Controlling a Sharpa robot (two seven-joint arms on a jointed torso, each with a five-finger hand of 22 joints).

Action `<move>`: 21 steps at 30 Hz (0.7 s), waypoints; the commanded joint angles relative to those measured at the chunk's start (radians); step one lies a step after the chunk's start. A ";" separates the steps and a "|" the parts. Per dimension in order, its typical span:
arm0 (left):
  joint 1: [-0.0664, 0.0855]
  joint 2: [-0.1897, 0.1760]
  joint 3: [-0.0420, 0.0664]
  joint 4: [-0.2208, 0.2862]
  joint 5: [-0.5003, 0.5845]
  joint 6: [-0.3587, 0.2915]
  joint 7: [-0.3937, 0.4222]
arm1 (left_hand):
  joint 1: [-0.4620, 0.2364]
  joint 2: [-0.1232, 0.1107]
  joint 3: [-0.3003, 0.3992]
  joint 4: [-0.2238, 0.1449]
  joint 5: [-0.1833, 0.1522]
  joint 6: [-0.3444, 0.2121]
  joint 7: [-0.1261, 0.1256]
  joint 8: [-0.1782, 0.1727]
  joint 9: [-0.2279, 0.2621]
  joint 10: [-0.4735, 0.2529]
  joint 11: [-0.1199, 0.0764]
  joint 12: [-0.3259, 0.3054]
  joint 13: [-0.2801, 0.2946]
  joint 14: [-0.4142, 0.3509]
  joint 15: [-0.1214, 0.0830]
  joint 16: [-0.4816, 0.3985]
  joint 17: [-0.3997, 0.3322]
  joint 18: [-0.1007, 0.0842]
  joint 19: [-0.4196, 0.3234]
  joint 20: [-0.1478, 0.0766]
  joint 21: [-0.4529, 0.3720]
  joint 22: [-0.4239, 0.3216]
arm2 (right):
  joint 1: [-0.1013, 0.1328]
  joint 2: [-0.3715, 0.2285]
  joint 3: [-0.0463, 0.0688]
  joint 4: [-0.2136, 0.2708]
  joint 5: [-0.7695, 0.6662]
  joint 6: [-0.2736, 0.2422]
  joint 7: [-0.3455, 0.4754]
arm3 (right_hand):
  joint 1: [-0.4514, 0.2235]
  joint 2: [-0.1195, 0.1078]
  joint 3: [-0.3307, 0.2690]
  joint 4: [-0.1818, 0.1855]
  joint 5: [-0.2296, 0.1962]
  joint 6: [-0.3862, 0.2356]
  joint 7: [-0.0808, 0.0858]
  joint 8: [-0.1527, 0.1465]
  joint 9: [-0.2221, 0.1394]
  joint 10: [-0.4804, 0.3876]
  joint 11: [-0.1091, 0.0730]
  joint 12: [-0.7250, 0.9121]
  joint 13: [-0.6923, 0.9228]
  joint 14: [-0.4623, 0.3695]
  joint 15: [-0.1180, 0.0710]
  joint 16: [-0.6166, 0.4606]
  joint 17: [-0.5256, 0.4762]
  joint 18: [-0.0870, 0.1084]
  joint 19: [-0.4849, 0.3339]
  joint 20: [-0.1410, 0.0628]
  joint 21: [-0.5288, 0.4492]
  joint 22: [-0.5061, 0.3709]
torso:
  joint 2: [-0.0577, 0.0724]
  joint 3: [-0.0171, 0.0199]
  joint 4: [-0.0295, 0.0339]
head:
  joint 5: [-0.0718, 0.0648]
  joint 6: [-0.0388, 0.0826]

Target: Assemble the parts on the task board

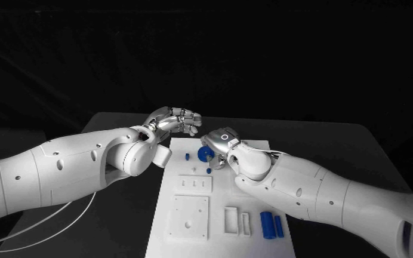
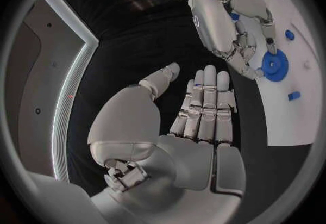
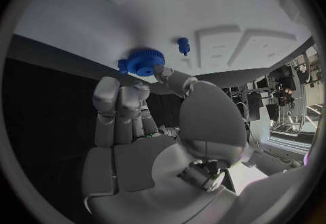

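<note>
The white task board [image 1: 219, 243] lies lengthwise in the middle of the black table. A blue gear [image 1: 206, 153] lies at its far end. My right hand [image 1: 220, 143] is bent down over the gear and touches its rim with the thumb, not gripping it; the gear [image 3: 143, 62] and the thumb tip [image 3: 166, 74] meet in the right wrist view. A small blue peg [image 1: 188, 157] stands left of the gear and another [image 1: 208, 170] just in front. My left hand [image 1: 176, 119] hovers beyond the board's far left corner, fingers [image 2: 207, 104] straight, holding nothing.
Two blue cylinders [image 1: 272, 226] lie side by side near the board's front right. Raised white fixtures sit on the board: a small plate [image 1: 194, 183], a square plate [image 1: 189, 216], narrow slots [image 1: 231, 219]. A white cable [image 1: 52, 222] loops on the table's left.
</note>
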 commanded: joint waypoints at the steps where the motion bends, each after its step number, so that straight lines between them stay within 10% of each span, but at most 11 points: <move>1: 0.001 0.002 0.001 0.003 -0.004 -0.001 0.009 | -0.004 -0.001 0.007 0.001 0.004 0.003 0.004 -0.006 0.001 0.003 0.005 -0.005 0.002 -0.005 -0.002 0.002 0.002 0.015 -0.005 0.000 0.005 0.019 | -0.001 0.002 -0.001 -0.003 0.006 0.004 0.009 | 0.000 -0.011 -0.005 -0.005 -0.001 0.151 0.006 -0.009 -0.003 -0.022 0.009 -0.002 -0.001 0.001 0.009 -0.006 0.002 0.091 -0.003 -0.005 -0.002 0.009 | 0.000 -0.0003 0.0001 | 0.000 -0.001; 21: 0.002 -0.002 0.001 0.002 -0.004 -0.001 0.008 | -0.005 -0.002 0.007 0.001 0.003 0.003 0.005 -0.007 0.002 0.003 0.005 -0.006 0.002 -0.005 -0.001 0.002 0.002 0.015 -0.005 0.000 0.005 0.019 | 0.000 -0.014 -0.001 0.001 0.144 0.078 0.057 | -0.008 -0.012 -0.058 -0.039 0.005 0.056 0.043 -0.073 -0.044 -0.036 0.044 0.003 -0.004 0.002 0.042 -0.014 0.012 0.091 -0.008 -0.005 -0.007 0.010 | -0.001 0.0016 -0.0022 | 0.002 0.000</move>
